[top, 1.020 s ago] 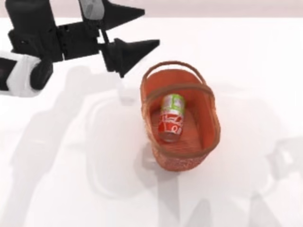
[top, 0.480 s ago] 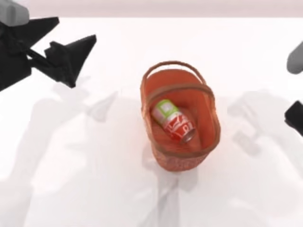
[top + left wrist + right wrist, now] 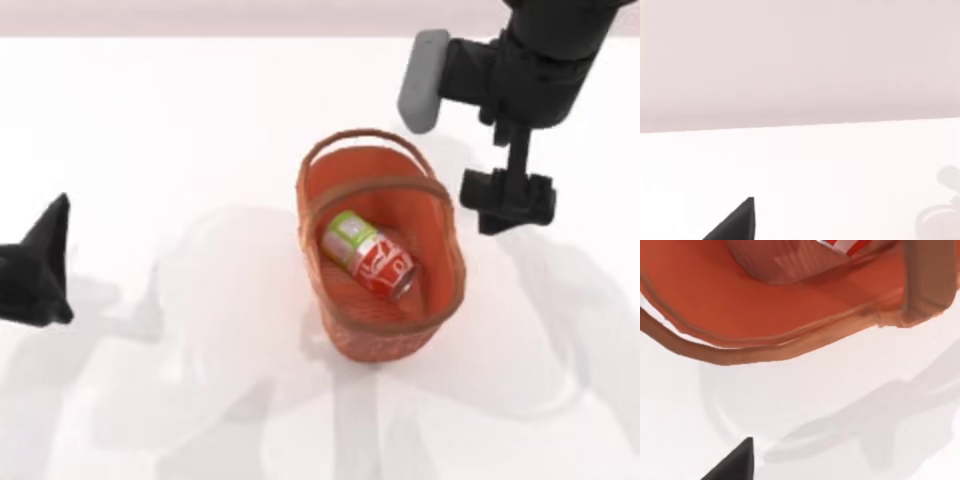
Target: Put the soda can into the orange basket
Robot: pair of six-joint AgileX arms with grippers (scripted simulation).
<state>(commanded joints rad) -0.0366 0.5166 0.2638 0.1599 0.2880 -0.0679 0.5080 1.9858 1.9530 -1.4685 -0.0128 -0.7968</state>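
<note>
From above, the can (image 3: 367, 256) was seen lying on its side inside the basket (image 3: 447, 290), the right gripper (image 3: 507, 200) just beside the basket's right rim and the left gripper (image 3: 40, 265) at the table's (image 3: 200, 120) left edge, while the wrist views showed only single fingertips (image 3: 735, 462), so neither grip could be judged.

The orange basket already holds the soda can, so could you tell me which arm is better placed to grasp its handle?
Probably the right: its gripper hangs beside the orange basket, near the handle. The left gripper sits at the table's left edge.
</note>
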